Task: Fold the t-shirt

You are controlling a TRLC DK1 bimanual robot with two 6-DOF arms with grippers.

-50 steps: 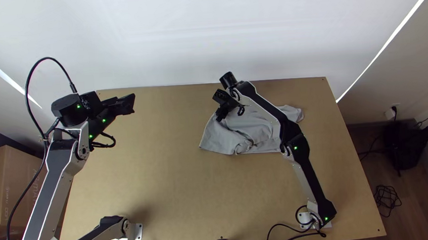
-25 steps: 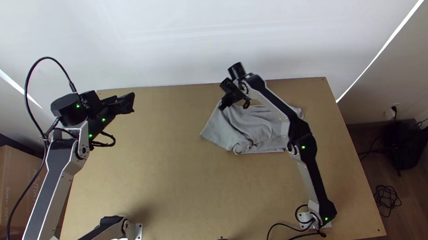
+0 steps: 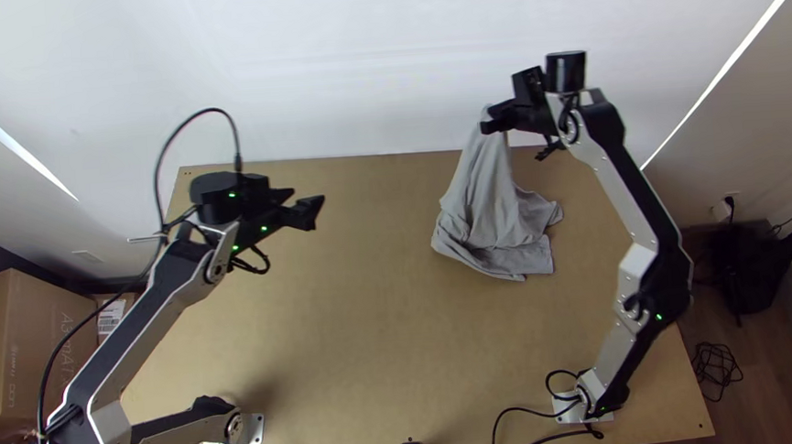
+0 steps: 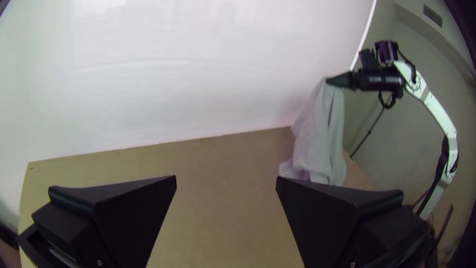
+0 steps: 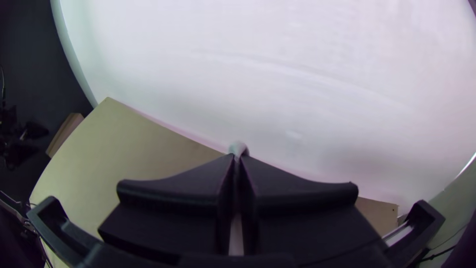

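- Right gripper (image 3: 493,122) has risen, lifting grey t-shirt (image 3: 496,207) by one end; left gripper (image 3: 307,200) swung inward.
- One t-shirt, lower part bunched on one table (image 3: 348,344).
- Two grippers: right clamped on t-shirt, left spread wide.

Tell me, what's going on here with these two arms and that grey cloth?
The right gripper has pinched one part of a grey t-shirt and holds it up. The fabric hangs down in loose folds, its lower part bunched on the table. The left gripper is open and empty, off to the other side. The job is to fold the shirt, which isn't folded yet.
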